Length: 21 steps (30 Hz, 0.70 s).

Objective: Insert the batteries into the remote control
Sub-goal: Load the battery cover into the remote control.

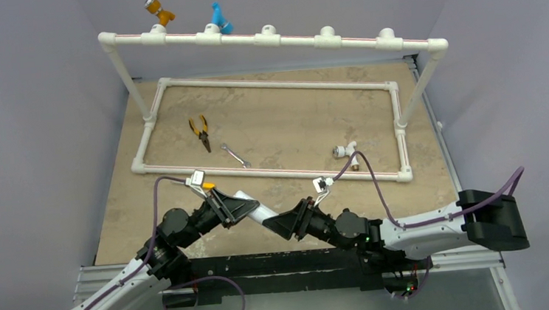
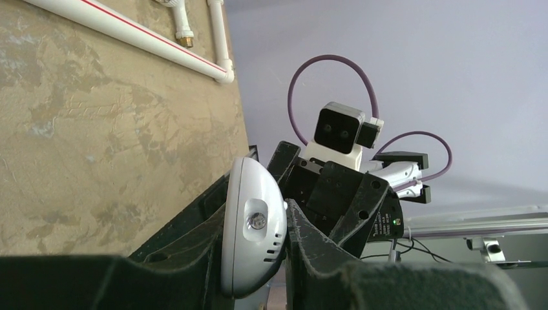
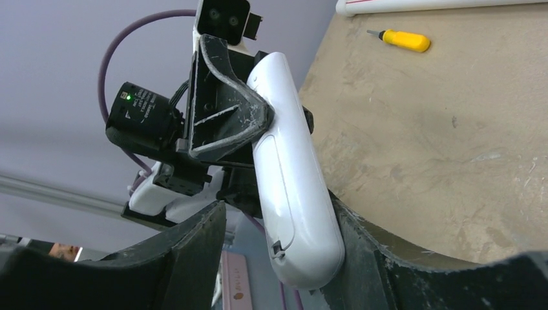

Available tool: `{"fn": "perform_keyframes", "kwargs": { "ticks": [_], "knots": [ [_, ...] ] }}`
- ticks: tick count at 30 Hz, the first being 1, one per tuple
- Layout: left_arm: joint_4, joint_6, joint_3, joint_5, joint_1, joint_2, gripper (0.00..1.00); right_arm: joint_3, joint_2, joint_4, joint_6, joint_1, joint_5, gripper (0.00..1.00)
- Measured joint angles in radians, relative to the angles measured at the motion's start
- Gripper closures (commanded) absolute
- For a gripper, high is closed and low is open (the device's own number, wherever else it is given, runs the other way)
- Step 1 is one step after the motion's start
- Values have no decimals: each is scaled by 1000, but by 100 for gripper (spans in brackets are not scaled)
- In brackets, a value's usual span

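Note:
The remote control [image 1: 259,209] is a slim white handset held in the air between the two arms, just above the table's near edge. My left gripper [image 2: 255,223] is shut on one end of it, and that rounded tip [image 2: 253,226] with its small clear bulb pokes out between the fingers. My right gripper [image 3: 278,216] stands open around the other end of the remote control [image 3: 291,174]. The handset, with a closed cover latch on its back, rests against one finger, and a wide gap separates it from the other finger [image 3: 194,239]. The batteries are out of view.
A white pipe frame [image 1: 273,171] lies on the tan table with a raised rail [image 1: 270,38] behind it. Inside the frame are pliers [image 1: 200,131], a wrench [image 1: 235,155] and a white pipe fitting [image 1: 345,151]. A yellow-handled screwdriver [image 3: 402,40] lies near the frame.

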Motion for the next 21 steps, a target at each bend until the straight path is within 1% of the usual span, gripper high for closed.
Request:
{"fn": "perform_keyframes", "kwargs": {
  "ticks": [6,8,12,15,16,19,21],
  "knots": [
    [13,-8,0,6,0,-6,100,0,52,49,-3,0,-5,67],
    [14,-9,0,8,0,-7,100,2,57,51,-1,0,-9,72],
    [26,-18,0,6,0,-26,100,13,58,62,1,0,-19,75],
    [24,-18,0,5,0,-41,100,18,56,65,-1,0,-23,74],
    [22,-18,0,4,0,-45,100,18,56,65,-2,0,-24,69],
    [21,-18,0,5,0,-52,100,18,50,65,-5,0,-24,46],
    [17,-17,0,4,0,-51,100,18,45,63,-7,0,-24,40]
  ]
}}
